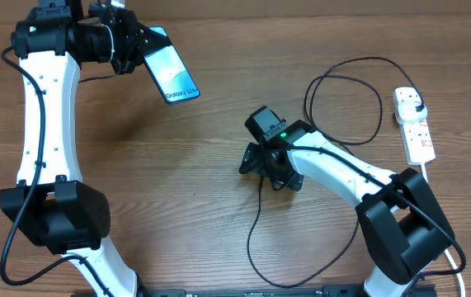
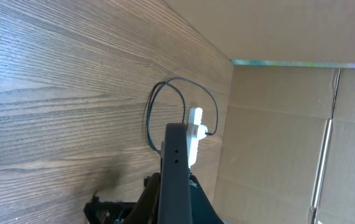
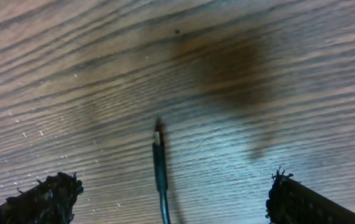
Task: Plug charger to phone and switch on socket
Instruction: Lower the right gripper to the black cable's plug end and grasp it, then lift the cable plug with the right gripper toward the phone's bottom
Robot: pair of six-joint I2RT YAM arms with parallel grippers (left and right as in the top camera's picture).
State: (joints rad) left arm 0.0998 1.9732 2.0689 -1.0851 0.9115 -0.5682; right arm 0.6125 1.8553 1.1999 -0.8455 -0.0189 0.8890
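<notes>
In the overhead view, the left fingers (image 1: 136,49) in the upper left of the frame pinch one short end of a slim, round-cornered phone (image 1: 171,76) with a glowing pale blue screen. The phone slants toward the centre, and there is small dark text near its free end. Near the middle of the frame the right fingers (image 1: 251,163) point down at the brown wood-grain bench (image 1: 177,214). A long thin black charger cable (image 1: 248,243) comes out from under them and curves toward the lower edge. It also loops at the upper right, where its white plug (image 1: 414,102) sits in a narrow white power strip (image 1: 421,140) with red switches.

In the left wrist view, the phone (image 2: 176,168) shows edge-on as a dark narrow bar. It rises from the lower centre, clamped between the left fingers (image 2: 141,202). Beyond it lie the power strip (image 2: 194,134) and the loop of charger cable (image 2: 178,79).

In the right wrist view, the right fingers (image 3: 43,198) are spread wide, one in each lower corner. The charger cable (image 3: 160,174) lies on the bench midway between them and touches neither. Its small connector tip (image 3: 158,140) points up the frame.
</notes>
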